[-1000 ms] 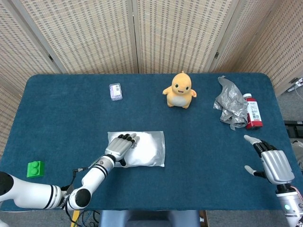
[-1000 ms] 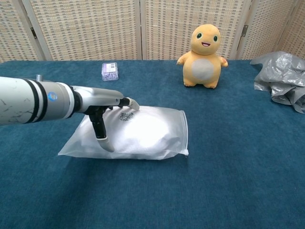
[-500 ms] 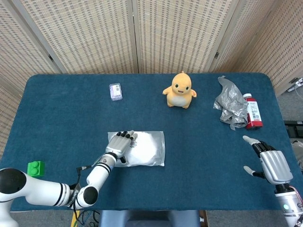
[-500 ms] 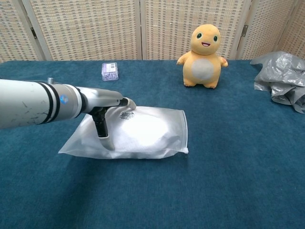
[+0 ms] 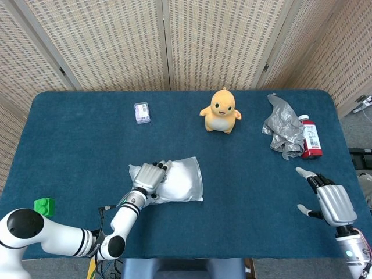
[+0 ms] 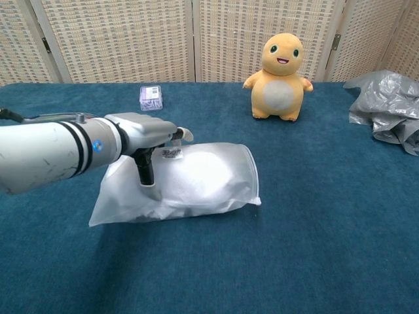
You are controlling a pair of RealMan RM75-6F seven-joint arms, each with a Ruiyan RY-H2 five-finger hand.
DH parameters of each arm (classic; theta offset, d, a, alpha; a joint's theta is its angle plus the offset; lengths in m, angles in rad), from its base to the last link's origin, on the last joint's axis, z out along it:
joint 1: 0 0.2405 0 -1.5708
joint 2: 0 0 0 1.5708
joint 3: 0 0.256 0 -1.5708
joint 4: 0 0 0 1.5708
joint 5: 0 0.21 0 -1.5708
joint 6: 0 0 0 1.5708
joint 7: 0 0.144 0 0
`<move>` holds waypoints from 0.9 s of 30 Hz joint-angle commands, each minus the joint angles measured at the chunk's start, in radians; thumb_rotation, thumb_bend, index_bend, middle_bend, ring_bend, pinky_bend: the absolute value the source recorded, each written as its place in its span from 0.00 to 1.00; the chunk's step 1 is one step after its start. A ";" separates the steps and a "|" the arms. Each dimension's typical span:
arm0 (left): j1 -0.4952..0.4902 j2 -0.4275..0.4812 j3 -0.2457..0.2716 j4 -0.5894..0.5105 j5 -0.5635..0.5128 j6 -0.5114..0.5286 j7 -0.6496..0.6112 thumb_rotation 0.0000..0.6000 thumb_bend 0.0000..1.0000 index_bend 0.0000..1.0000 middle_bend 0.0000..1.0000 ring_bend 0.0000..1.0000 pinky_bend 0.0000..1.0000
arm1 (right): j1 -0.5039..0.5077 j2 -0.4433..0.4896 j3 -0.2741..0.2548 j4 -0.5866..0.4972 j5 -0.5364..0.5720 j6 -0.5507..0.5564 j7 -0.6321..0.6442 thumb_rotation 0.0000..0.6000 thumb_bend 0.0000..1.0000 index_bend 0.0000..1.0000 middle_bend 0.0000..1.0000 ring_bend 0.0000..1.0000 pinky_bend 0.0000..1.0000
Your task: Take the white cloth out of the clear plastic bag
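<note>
The clear plastic bag (image 5: 189, 185) lies at the front middle of the blue table (image 5: 75, 145), with the white cloth (image 6: 200, 175) showing as a pale bulk inside it. My left hand (image 5: 148, 175) grips the bag's left end, fingers over the top and thumb (image 6: 150, 185) pressed on the near face. The bag's flat near-left corner (image 6: 108, 210) rests on the table. My right hand (image 5: 330, 197) hovers open at the table's front right edge, holding nothing; the chest view does not show it.
An orange plush toy (image 5: 221, 110) stands at the back middle, and a small purple box (image 5: 142, 112) sits to its left. At the back right lie a crumpled grey bag (image 5: 282, 128) and a red bottle (image 5: 311, 138). A green block (image 5: 43, 206) sits front left.
My left hand has closed on the bag's left end and pulled it, so the bag has bunched up and twisted slightly. The right hand has barely shifted.
</note>
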 commanded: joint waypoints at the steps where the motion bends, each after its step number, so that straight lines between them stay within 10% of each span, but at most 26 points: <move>1: 0.026 -0.024 0.008 0.024 0.067 0.026 -0.017 1.00 0.00 0.25 0.40 0.41 0.55 | 0.002 -0.001 0.000 0.000 0.001 -0.003 0.000 1.00 0.02 0.16 0.27 0.24 0.43; 10: 0.105 -0.064 0.024 0.079 0.300 0.080 -0.115 1.00 0.04 0.47 0.63 0.59 0.69 | 0.009 -0.009 0.003 0.001 -0.002 -0.005 0.004 1.00 0.02 0.16 0.28 0.24 0.43; 20: 0.210 -0.044 0.022 0.071 0.589 0.174 -0.267 1.00 0.06 0.49 0.65 0.61 0.71 | 0.028 -0.022 0.031 -0.006 -0.024 0.024 0.051 1.00 0.02 0.18 0.28 0.24 0.43; 27: 0.244 -0.004 0.009 0.007 0.721 0.215 -0.263 1.00 0.06 0.49 0.65 0.61 0.71 | 0.085 -0.044 0.075 -0.034 -0.047 0.015 0.077 1.00 0.04 0.37 0.27 0.24 0.43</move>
